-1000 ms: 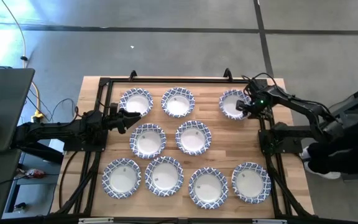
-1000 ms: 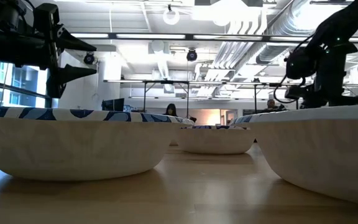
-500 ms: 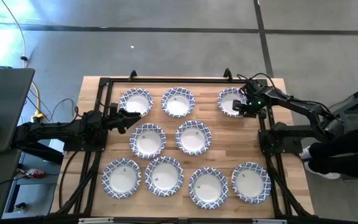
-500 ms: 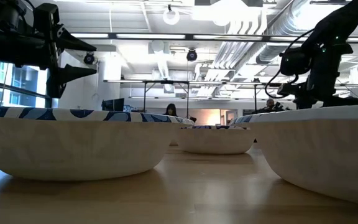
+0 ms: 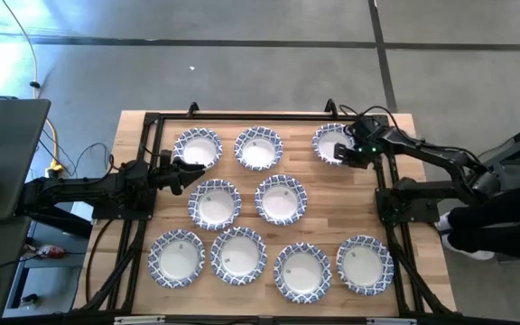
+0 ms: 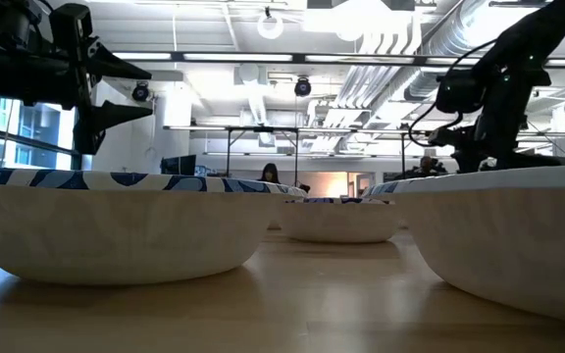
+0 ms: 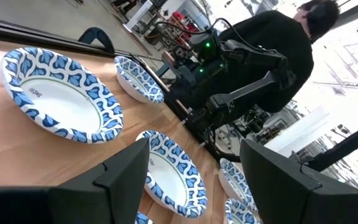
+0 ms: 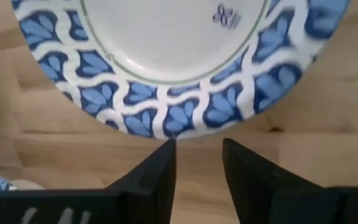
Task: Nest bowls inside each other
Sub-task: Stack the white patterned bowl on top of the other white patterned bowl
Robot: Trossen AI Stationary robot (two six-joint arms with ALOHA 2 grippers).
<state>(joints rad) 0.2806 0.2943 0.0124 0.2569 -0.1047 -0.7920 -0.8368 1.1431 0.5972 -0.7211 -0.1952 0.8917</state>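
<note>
The right hand (image 5: 351, 153) hides part of one bowl's (image 5: 330, 143) rim.

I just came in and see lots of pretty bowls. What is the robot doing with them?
Nine blue-and-white bowls lie singly on the wooden table, none nested yet. The right end effector is open, down at the rim of the far right bowl, its fingers just short of the edge, probably about to pick it up. The left end effector is open too, waiting near the far left bowl.

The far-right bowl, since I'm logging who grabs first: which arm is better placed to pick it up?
Right. The right gripper hangs open at the rim of that bowl, fingers just short of it. The left gripper waits across the table.
</note>
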